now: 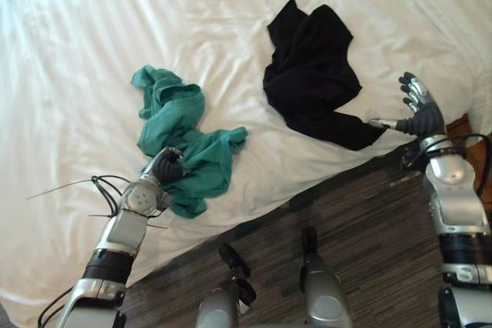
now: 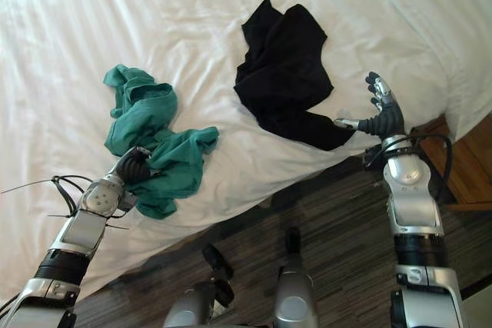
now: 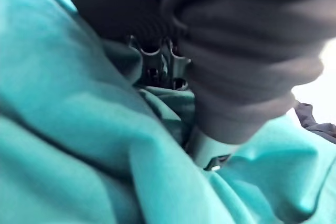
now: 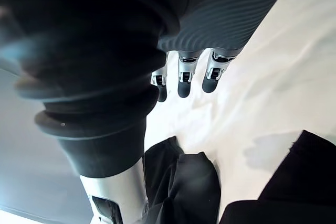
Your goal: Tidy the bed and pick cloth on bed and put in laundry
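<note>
Teal cloth (image 1: 184, 124) under L hand (image 1: 165, 165)

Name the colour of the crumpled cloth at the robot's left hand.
Plain teal green cloth, no pattern; the left eye view shows it best.

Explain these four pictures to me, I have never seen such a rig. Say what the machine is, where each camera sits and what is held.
This is a two-armed humanoid robot standing at a white bed. Two pictures come from cameras in its head, looking down; the other two come from its wrists, looking along each hand. On the bed lie a green cloth and a black cloth. The left hand has its fingers curled into the green cloth. The right hand is open, holding nothing, at the black cloth's near edge.
</note>
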You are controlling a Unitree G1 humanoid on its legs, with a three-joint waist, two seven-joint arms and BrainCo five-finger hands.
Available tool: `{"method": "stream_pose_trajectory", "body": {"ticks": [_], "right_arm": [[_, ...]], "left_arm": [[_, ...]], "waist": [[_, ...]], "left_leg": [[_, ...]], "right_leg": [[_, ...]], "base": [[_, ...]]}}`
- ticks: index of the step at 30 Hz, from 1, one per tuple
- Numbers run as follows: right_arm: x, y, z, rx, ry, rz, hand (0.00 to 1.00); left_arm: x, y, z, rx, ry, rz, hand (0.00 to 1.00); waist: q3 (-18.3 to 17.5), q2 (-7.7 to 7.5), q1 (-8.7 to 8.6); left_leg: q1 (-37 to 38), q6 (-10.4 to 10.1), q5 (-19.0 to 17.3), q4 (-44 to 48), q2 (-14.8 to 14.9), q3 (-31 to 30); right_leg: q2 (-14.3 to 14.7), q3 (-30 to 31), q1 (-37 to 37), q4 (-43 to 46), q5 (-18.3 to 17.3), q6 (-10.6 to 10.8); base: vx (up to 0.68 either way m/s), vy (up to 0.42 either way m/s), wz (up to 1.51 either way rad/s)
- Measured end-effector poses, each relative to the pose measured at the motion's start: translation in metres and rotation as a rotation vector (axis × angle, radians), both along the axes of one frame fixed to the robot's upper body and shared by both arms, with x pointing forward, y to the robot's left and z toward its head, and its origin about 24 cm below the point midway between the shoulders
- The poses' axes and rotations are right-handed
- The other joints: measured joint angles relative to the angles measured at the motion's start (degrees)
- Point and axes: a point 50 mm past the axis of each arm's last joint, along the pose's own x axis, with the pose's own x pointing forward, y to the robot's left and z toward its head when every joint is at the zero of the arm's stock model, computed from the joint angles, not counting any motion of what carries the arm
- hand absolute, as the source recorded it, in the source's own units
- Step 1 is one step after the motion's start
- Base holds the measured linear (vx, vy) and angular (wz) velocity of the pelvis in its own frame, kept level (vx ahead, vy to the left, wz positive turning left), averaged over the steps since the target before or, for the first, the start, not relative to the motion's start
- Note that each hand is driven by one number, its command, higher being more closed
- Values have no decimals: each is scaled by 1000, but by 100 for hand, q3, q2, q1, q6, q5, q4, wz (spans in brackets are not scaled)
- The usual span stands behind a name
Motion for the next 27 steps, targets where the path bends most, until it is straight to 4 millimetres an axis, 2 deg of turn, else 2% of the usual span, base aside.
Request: {"method": "stream_pose_trajectory", "body": {"ticks": [1,3,7,12,15,17,21,22,27], "right_arm": [[1,-9,12,-40,-5,-17,0],[3,-17,25,-71,-9,-28,0],[11,-26,50,-113,-18,-37,0],[20,-34,67,-179,15,-62,0],[25,-36,74,-198,34,-68,0],[28,-39,83,-228,42,-88,0],[29,-42,98,-259,34,-114,0],[29,-42,102,-282,38,-121,100],[26,-54,110,-397,150,-163,100]], "left_arm": [[-6,-7,1,-49,2,-49,100],[-14,-14,1,-110,17,-99,100],[-27,-26,2,-228,29,-175,100],[-32,-36,5,-345,36,-234,100],[-32,-40,11,-390,20,-265,100],[-33,-45,14,-420,18,-295,100],[-34,-47,14,-449,21,-306,100],[-34,-48,14,-465,19,-307,100],[-34,-49,15,-505,21,-316,100]], "waist": [[61,76,52],[107,141,122],[182,263,367],[294,391,454],[373,430,603],[473,557,640],[498,632,742],[505,649,733],[515,701,732]], "left_leg": [[-67,32,22,2,-10,-93],[-148,51,36,5,-18,-161],[-383,94,93,10,-46,-347],[-632,158,173,13,-125,-568],[-785,183,192,14,-155,-599],[-883,226,223,14,-194,-715],[-1118,267,261,14,-227,-764],[-1180,273,278,14,-248,-801],[-1265,260,288,15,-337,-914]], "right_leg": [[-34,-74,-4,0,-4,5],[-51,-149,-36,-1,-4,6],[-57,-310,-149,-1,-5,5],[-139,-515,-249,4,-5,4],[-171,-529,-410,47,-6,3],[-216,-637,-451,64,-9,4],[-260,-695,-697,152,-22,9],[-294,-706,-772,234,-66,45],[-444,-727,-991,598,-253,73]], "base": [[33,14,29],[34,7,28],[40,6,20],[56,14,23],[40,18,7],[62,14,20],[44,8,8],[34,9,14],[50,7,10]]}}
